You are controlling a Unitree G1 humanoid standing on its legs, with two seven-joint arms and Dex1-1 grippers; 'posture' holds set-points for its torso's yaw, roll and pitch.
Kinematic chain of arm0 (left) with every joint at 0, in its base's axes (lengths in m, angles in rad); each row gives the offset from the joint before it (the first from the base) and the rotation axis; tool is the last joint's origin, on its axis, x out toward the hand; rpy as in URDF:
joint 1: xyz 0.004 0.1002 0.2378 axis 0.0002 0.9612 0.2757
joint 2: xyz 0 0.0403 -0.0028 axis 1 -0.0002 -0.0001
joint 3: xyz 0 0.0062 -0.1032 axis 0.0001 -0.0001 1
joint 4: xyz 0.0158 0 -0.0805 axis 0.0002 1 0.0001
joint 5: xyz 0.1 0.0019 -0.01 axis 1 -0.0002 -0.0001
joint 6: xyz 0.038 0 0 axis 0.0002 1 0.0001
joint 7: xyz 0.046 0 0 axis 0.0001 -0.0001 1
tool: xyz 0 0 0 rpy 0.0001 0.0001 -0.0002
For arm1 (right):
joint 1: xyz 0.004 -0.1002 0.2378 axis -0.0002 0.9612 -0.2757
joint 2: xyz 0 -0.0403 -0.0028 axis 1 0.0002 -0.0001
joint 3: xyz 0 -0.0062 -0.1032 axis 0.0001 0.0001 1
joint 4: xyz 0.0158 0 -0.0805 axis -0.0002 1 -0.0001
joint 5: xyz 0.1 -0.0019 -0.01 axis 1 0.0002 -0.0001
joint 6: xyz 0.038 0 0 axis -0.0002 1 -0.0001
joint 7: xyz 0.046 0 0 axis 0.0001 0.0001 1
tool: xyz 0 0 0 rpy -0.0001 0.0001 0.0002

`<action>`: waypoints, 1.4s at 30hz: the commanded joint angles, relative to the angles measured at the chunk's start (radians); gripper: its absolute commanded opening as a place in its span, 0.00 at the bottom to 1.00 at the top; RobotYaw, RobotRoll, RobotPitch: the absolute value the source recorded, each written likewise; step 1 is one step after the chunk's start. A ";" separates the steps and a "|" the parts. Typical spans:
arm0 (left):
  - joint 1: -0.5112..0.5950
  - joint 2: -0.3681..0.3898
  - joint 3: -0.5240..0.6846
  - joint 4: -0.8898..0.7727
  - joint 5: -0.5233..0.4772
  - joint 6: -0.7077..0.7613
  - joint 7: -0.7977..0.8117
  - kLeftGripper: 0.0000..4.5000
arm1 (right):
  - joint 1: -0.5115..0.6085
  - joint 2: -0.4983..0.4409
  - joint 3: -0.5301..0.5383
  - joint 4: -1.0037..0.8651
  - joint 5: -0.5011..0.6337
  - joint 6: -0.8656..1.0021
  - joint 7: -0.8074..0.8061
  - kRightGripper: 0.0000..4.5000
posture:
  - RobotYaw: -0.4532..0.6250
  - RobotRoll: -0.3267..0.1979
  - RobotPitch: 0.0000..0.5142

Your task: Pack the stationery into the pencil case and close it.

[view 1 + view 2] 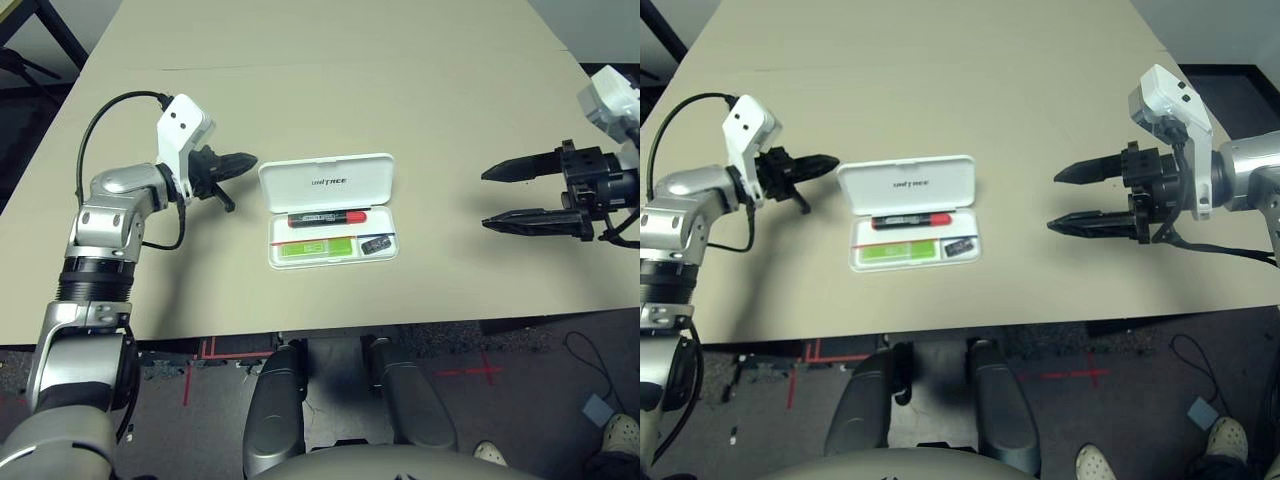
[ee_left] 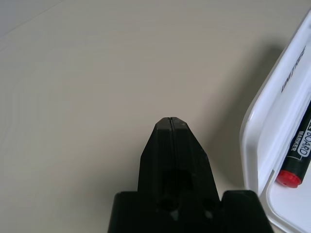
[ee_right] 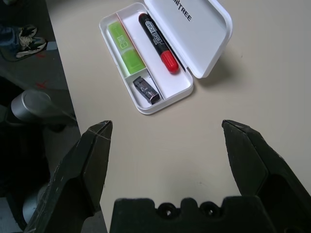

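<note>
The white pencil case (image 1: 327, 181) lies open in the middle of the table, its lid raised at the back. Inside it are the stationery: a red-and-black marker (image 1: 327, 217), a light-green highlighter (image 1: 315, 249) and a small dark grey piece (image 1: 375, 243). My left gripper (image 1: 245, 162) is shut on nothing, its tips just left of the lid and apart from it. My right gripper (image 1: 495, 198) hovers well to the right of the case, open and empty. The right wrist view looks over the open case (image 3: 204, 29) between its spread fingers (image 3: 95, 145).
The beige table (image 1: 450, 120) has bare surface all around the case. Its front edge (image 1: 400, 325) runs close below the case. A black cable (image 1: 110, 110) loops off my left wrist. A person's shoe (image 1: 620, 435) stands on the floor at the lower right.
</note>
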 commanded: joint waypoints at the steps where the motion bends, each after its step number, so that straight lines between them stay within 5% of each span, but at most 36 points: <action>1: -0.008 -0.017 -0.021 0.005 0.011 0.002 -0.017 0.00 | -0.006 0.002 0.005 -0.011 0.010 -0.002 -0.006 1.00 | 0.38 0.62 0.43; 19: -0.008 -0.068 -0.048 0.002 0.015 0.002 -0.032 0.00 | -0.019 0.015 0.025 -0.006 -0.001 -0.015 -0.015 1.00 | 0.38 0.62 0.43; 33: 0.155 0.001 -0.114 -0.391 -0.061 0.157 -0.175 0.00 | -0.027 0.015 0.060 0.015 -0.027 -0.050 -0.011 1.00 | 0.39 0.62 0.43; 42: 0.218 -0.002 -0.179 -0.451 -0.027 0.160 -0.167 0.00 | -0.031 0.027 0.082 0.023 -0.048 -0.068 -0.010 1.00 | 0.39 0.62 0.43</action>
